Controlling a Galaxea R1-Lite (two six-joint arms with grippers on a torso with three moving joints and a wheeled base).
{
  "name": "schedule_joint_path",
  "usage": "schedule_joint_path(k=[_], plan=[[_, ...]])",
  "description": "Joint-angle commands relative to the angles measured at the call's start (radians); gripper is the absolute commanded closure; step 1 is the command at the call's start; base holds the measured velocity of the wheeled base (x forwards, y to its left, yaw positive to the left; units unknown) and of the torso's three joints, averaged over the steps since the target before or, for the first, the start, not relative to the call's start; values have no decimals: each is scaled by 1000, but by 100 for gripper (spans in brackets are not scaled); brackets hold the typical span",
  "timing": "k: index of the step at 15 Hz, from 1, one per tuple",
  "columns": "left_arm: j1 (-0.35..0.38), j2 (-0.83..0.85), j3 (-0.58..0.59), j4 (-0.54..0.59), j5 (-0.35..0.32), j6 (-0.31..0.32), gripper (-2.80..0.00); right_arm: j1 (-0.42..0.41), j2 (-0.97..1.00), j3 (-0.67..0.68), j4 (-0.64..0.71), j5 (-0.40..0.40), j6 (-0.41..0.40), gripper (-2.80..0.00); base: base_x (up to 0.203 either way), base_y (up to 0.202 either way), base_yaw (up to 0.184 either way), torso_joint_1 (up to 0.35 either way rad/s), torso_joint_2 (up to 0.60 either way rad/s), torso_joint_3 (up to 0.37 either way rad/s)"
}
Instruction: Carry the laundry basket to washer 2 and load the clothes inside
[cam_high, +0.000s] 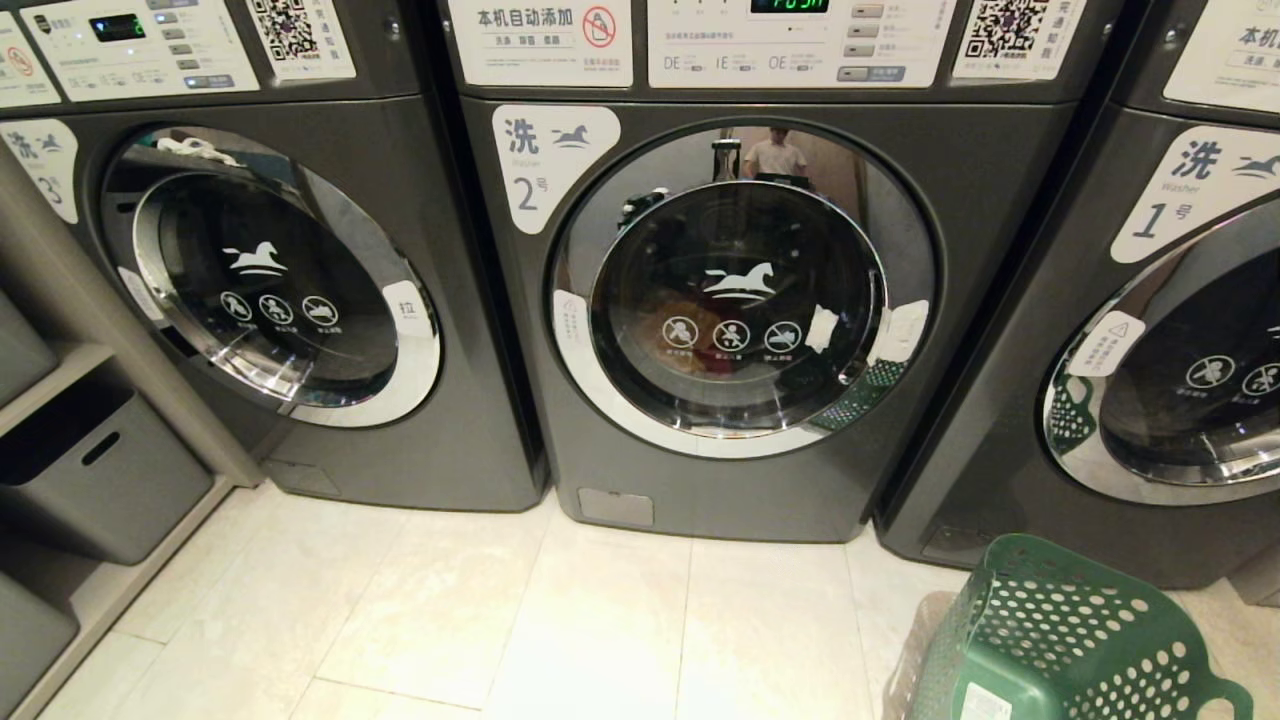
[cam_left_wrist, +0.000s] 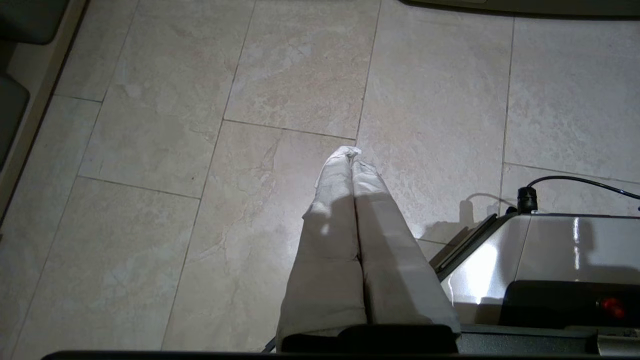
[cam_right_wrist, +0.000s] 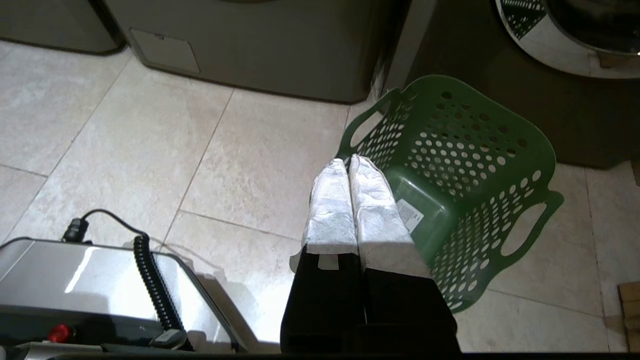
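Note:
Washer 2 (cam_high: 760, 300) stands straight ahead, its round glass door shut. Through the glass I make out yellow-orange and red cloth, the clothes (cam_high: 700, 352). The green laundry basket (cam_high: 1060, 640) stands on the floor at the lower right, in front of washer 1, and its inside shows only the bare bottom. Neither arm appears in the head view. My right gripper (cam_right_wrist: 347, 162) points down, shut and holding nothing, just beside the laundry basket (cam_right_wrist: 475, 150) at its near rim. Shut and holding nothing as well, my left gripper (cam_left_wrist: 352, 152) hangs over bare tiles.
Washer 3 (cam_high: 280, 280) is on the left and washer 1 (cam_high: 1160, 380) on the right, doors shut. Grey bins (cam_high: 90, 470) sit on a low shelf at far left. My own base (cam_left_wrist: 550, 260) lies close below both grippers. Pale floor tiles (cam_high: 500, 600) stretch before the washers.

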Motion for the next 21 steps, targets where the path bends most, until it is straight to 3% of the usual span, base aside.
schedule_joint_path(k=[1,2,5,10,13,21], plan=[[41,-13,32,-70,-40,21,0,0,-51,3,15,2,3,0,0,0,0,0,0,0],[31,-12,40,-91,-54,33,0,0,-52,2,16,0,-1,0,0,0,0,0,0,0],[-114,-51,39,-86,-48,28,0,0,-45,2,16,2,-9,0,0,0,0,0,0,0],[-119,-287,39,-81,-38,0,0,0,-49,13,-9,-16,34,0,0,0,0,0,0,0],[-119,-296,39,-80,-40,2,0,0,-49,13,-10,7,-36,0,0,0,0,0,0,0],[-119,-296,42,-84,-35,-2,0,0,-50,12,-8,8,-31,0,0,0,0,0,0,0]])
